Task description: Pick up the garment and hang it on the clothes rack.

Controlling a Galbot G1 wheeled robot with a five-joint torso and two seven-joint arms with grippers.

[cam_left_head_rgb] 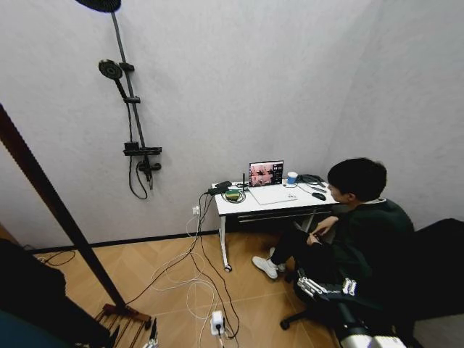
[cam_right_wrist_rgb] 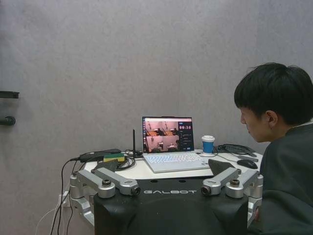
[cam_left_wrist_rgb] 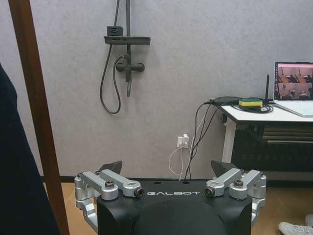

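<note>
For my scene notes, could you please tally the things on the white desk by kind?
Laptop: 1
Blue paper cup: 1
Mouse: 1
Yellow-and-green block: 1
Total: 4 on the desk, not counting the cables and other black gear

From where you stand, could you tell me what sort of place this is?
Probably a robot test room staged as a home corner. A shower pole is fixed to a bare wall with no basin, cables trail over the wood floor, and a white desk holds an open laptop.
</note>
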